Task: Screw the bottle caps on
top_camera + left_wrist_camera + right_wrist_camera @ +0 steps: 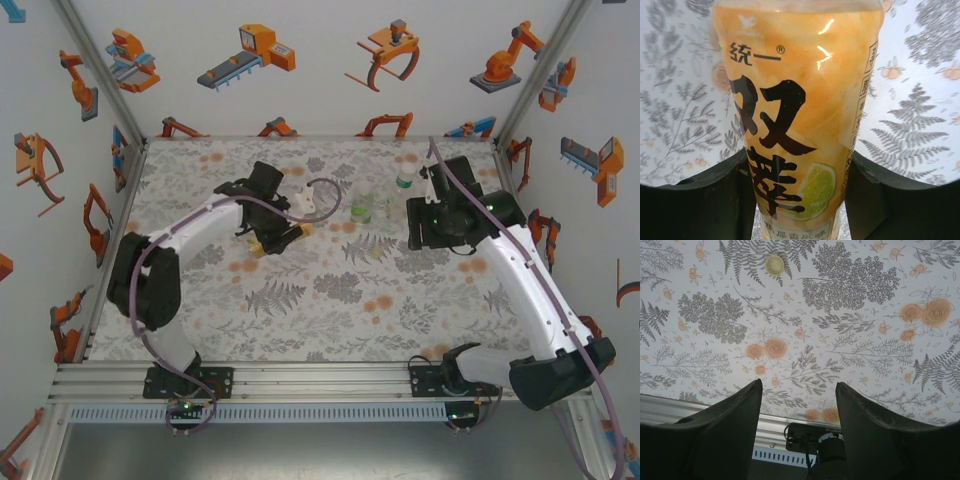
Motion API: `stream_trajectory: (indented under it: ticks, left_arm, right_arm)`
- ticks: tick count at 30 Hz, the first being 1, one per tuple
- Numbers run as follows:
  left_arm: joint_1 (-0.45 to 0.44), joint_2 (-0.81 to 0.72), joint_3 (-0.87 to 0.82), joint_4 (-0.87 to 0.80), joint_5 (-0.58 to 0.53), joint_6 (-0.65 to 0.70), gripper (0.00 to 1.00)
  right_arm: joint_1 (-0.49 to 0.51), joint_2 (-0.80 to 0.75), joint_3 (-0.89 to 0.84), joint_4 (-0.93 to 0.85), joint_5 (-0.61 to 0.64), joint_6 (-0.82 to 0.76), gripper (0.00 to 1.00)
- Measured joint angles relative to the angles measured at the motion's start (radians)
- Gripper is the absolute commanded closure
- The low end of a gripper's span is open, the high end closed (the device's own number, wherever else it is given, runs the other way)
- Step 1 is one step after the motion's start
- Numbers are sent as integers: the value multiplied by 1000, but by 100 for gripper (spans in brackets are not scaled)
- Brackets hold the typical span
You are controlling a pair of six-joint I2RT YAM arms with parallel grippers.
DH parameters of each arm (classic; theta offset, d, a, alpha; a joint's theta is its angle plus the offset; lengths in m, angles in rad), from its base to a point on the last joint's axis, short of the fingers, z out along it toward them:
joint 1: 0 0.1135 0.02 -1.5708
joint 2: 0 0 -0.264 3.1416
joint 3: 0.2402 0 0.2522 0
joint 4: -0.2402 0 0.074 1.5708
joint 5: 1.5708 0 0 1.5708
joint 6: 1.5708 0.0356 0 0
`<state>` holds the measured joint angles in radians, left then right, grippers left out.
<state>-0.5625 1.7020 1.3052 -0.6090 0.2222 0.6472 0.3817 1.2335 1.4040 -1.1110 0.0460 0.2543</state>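
We see left gripper [797, 167] fingers clamped on amber bottle [795, 75] between them, neck cut off from view. Over at right gripper [799, 390], fingers apart; pale cap [774, 264] well beyond fingertips.

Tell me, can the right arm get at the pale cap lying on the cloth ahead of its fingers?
Probably yes: the right gripper is open and empty, and only bare cloth lies between it and the pale cap.

On tabletop [300, 310], toward rear: middle bottle [362, 207] standing. Behind-right of it: rear bottle [404, 178] standing. Left of it: held bottle [795, 100] sitting between sides of left pincer [797, 165]. Right of it: right pincer [798, 385] hovering over tabletop, cap [774, 264] lying flat below.
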Motion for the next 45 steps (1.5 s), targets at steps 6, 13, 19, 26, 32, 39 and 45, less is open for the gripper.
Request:
stream_trajectory:
  ticks: [6,13,19,26,32,39,45]
  left_arm:
    - [0,-213,-111,119,56,-120,64]
    - [16,-447,-242,261,91,-285,73]
    - [75,-612,-283,333,140,-452,91]
    - [112,-756,-299,324,200,-542,100]
    - [121,-875,-325,272,247,-567,100]
    - [128,-998,-376,206,248,-575,100]
    - [130,-1081,-410,179,240,-589,98]
  right_arm:
    - [0,0,-21,5,0,10,43]
    - [0,12,-42,24,0,27,43]
    - [0,24,-56,50,-1,37,44]
    - [0,40,-85,96,-1,47,44]
    - [0,97,-126,173,-4,80,46]
    - [4,171,-200,320,-3,132,46]
    - [20,269,-235,443,7,166,47]
